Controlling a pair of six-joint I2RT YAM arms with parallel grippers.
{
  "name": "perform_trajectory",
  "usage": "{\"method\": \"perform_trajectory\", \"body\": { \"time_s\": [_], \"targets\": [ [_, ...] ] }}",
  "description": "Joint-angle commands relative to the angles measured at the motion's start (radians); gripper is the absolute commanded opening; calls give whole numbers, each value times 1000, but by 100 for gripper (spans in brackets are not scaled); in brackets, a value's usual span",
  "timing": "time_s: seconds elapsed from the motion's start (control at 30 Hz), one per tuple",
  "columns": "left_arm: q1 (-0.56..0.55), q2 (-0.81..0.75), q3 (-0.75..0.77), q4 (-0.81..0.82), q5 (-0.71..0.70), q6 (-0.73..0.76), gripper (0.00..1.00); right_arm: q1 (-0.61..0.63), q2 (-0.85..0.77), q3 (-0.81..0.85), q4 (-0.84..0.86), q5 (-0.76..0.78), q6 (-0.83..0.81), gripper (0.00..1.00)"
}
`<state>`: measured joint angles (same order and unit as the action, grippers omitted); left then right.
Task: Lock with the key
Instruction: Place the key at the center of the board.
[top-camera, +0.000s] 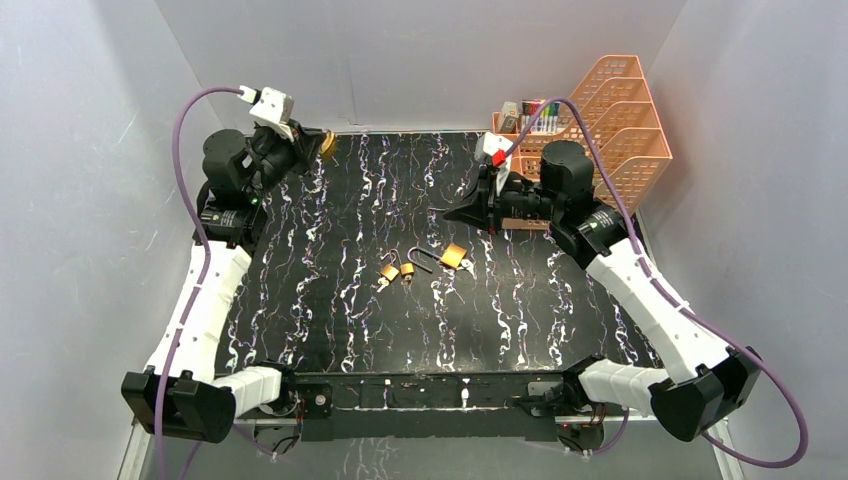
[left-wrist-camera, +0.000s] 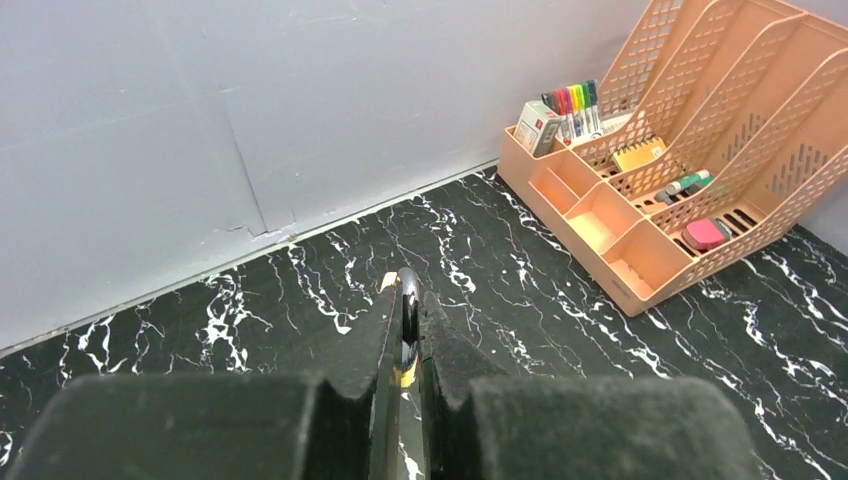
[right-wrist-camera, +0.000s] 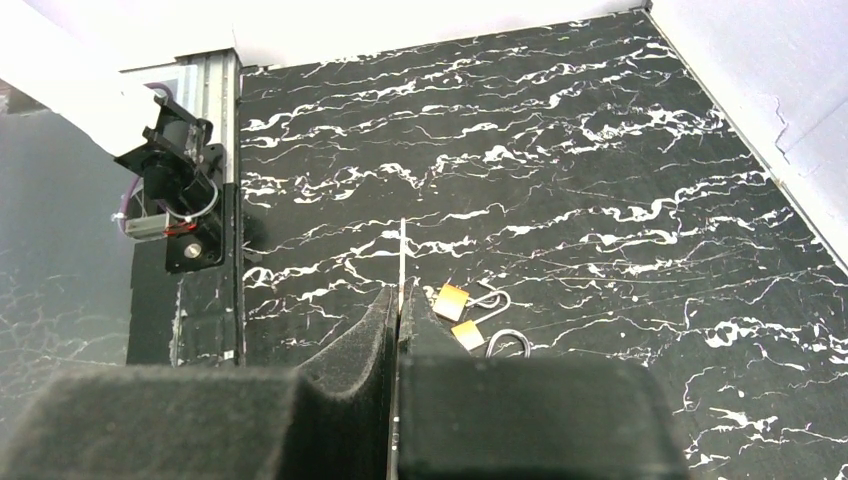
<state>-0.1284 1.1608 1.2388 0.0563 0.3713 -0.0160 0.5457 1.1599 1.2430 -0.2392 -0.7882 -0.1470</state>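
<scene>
My left gripper (top-camera: 316, 146) hovers at the table's far left corner, shut on a brass padlock (top-camera: 328, 147). In the left wrist view the padlock's shiny shackle (left-wrist-camera: 406, 318) stands edge-on between the closed fingers (left-wrist-camera: 385, 330), with a bit of brass below it. My right gripper (top-camera: 452, 214) points left over the middle right of the table. It is shut on a key (right-wrist-camera: 402, 250), whose thin blade sticks out past the fingertips. The two grippers are far apart.
Other brass padlocks (top-camera: 388, 270) (top-camera: 452, 256) lie with open shackles on the black marble table (top-camera: 330, 320), below the right gripper; they also show as padlocks (right-wrist-camera: 450, 300) in the right wrist view. An orange desk organiser (top-camera: 610, 120) with pens stands at the back right.
</scene>
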Motion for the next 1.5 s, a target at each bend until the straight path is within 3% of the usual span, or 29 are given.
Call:
{"method": "perform_trajectory", "body": {
  "time_s": [0.0, 0.2, 0.27, 0.37, 0.63, 1.0, 1.23, 1.47],
  "targets": [
    [-5, 12, 72, -62, -19, 105, 0, 2, 49, 41, 70, 76, 41, 0],
    [-5, 47, 43, -131, -135, 146, 0, 15, 241, 116, 186, 216, 167, 0],
    [-5, 67, 27, -122, -174, 144, 0, 40, 302, 144, 210, 344, 173, 0],
    [-5, 91, -24, -47, -206, 139, 0, 52, 401, 204, 230, 420, 179, 0],
    [-5, 189, -95, 178, -240, 111, 0, 77, 812, 580, 97, 455, 112, 0],
    [-4, 498, -15, 416, -193, 52, 0, 77, 1243, 970, 149, 452, 219, 0],
    [-4, 739, 77, 536, -172, 6, 0, 77, 1378, 1065, 230, 439, 259, 0],
    [-4, 880, 202, 538, -138, -54, 0, 76, 1458, 1076, 292, 428, 268, 0]
  ]
}}
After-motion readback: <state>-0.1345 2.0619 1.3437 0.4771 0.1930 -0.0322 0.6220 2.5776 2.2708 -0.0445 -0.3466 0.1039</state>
